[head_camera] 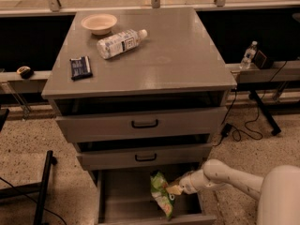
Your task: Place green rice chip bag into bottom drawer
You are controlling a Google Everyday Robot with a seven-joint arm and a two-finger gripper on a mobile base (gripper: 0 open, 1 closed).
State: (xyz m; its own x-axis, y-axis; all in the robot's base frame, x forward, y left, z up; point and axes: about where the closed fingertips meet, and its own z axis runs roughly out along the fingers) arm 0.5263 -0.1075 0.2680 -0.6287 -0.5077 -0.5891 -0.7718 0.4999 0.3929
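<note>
Gripper: I have my gripper inside the bottom drawer, near its right wall, fingers open at the right edge of the green rice chip bag.
Bag: stands on end, right of the drawer's middle, lower tip close to the front rim.
Room: the drawer's grey floor shows from the bag to the left wall.
Overhang: the middle drawer juts over the bottom drawer's rear.

Tan-tipped gripper low at the right side of the open bottom drawer. Just behind the claw, a short white cylindrical wrist. Further back to the right, a smooth rounded white joint, then a slim cream-white tube meeting a bulky, glossy white shell.
</note>
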